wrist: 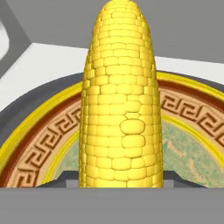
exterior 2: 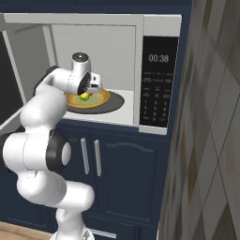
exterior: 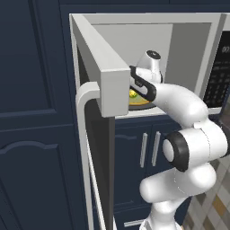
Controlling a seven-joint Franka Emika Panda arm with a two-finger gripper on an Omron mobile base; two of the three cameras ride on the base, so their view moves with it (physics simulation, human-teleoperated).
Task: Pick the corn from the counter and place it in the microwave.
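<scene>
The microwave stands with its door swung open to the left. My gripper reaches into the cavity and is shut on the corn, a yellow cob held just above the yellow-orange plate. That plate rests on the dark round turntable. From the left base view the corn peeks out behind the door edge, with my gripper over it. Whether the cob touches the plate I cannot tell. The counter is out of view.
The black keypad panel forms the microwave's right side. Navy cabinet doors with silver handles sit below. A tiled wall rises close on the right. The open door's handle juts toward me on the left.
</scene>
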